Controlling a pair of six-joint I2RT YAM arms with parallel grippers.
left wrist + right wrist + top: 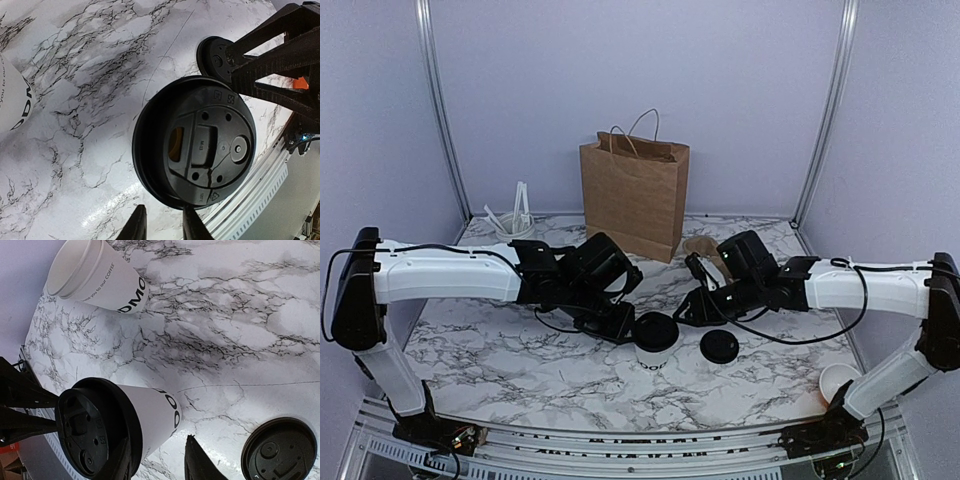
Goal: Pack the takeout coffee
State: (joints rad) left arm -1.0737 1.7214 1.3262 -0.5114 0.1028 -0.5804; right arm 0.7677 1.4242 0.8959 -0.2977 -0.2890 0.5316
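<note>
The takeout coffee [655, 340], a white cup with black lettering and a black lid, stands upright near the table's middle. My left gripper [620, 325] hangs just left of it. In the left wrist view the lid [195, 142] fills the centre, just beyond the left gripper [164, 225], whose jaws stand a little apart with nothing between them. My right gripper [692, 312] is close on the cup's right. In the right wrist view the coffee [150, 415] lies partly between the right gripper's [157, 460] open jaws, and one finger [197, 460] stands apart from the cup.
A brown paper bag [635, 195] stands open at the back centre. A loose black lid [719, 346] lies right of the coffee. A lidless white cup sits near the right arm's base. Another lidless white cup [95, 277] shows in the right wrist view.
</note>
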